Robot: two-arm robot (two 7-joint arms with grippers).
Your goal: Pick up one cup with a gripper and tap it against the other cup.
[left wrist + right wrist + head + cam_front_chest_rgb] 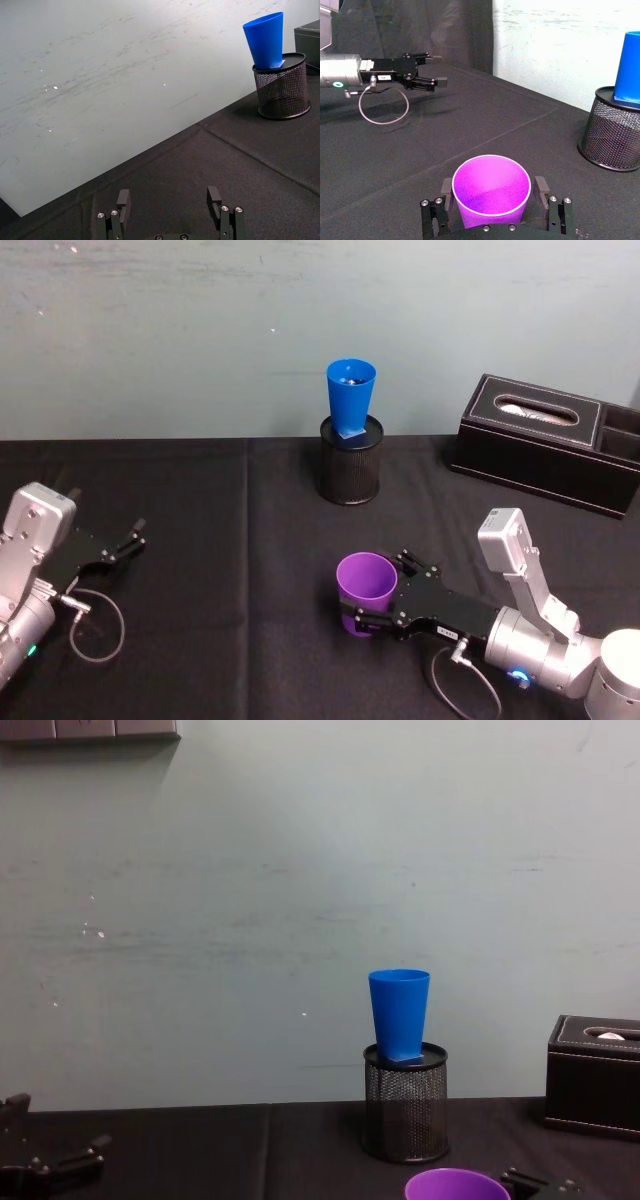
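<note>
Just two cups: right gripper (380,588) straddles purple cup (366,578); blue cup (351,390) apart.

Across the back runs a pale grey-green wall (200,920), scuffed, streaked with faint marks and dotted with a few bright specks. High at its left sits a grey strip (90,730). Below, the worktop (200,540) lies under black cloth, creases crossing it, reaching right to the wall. A dark drape (445,30) hangs where the pale wall ends. A black stitched tissue box (540,435) stands far right, near the wall
</note>
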